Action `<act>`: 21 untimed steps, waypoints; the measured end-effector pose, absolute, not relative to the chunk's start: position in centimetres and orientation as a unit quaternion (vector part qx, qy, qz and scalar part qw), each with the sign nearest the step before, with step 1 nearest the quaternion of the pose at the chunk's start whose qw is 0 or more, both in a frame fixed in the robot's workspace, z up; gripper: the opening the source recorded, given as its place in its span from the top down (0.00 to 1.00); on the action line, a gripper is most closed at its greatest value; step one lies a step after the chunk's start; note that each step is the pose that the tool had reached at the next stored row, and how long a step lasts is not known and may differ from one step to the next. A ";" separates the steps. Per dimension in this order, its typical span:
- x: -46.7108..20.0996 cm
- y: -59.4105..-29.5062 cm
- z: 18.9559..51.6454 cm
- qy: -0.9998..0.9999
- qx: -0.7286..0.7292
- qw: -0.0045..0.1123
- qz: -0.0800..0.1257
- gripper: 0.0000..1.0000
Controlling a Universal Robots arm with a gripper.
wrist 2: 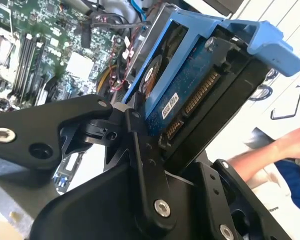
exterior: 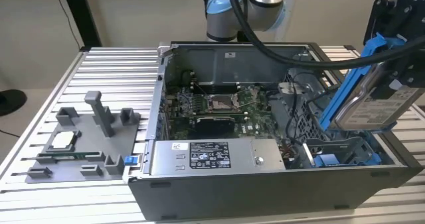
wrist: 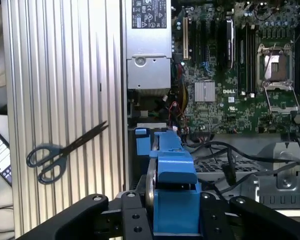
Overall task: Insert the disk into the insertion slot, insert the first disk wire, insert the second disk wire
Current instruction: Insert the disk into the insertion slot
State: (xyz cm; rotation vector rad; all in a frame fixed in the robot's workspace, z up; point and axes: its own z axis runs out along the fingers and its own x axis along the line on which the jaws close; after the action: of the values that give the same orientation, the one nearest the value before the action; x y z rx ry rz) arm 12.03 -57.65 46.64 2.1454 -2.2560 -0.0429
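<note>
Black jaws clamp the flat silver hard drive in its bright blue carrier, tilted above the grey metal drive bay at the exterior view's right. Lowered askew, it could jam on the bay's rim or pinch loose black cables nearby.

Black bolted claw, silver-blue arm, black cables

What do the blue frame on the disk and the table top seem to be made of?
Frame on the disk: likely moulded plastic, with a bright blue, even colour and a matte surface. Table top: likely bare metal, perhaps aluminium, as it is silver-grey, ribbed and softly shiny.
</note>
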 end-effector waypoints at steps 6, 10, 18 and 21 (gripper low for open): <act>12.0 -57.9 45.6 -0.724 0.689 0.014 -0.014 1.00; 12.0 -57.9 44.8 -0.724 0.689 0.014 -0.014 1.00; 12.0 -57.9 43.4 -0.724 0.689 0.014 -0.014 1.00; 12.0 -57.9 42.8 -0.724 0.689 0.014 -0.013 1.00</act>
State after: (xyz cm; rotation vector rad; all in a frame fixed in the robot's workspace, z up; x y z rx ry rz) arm 12.03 -57.93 42.83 2.1465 -2.2556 -0.0418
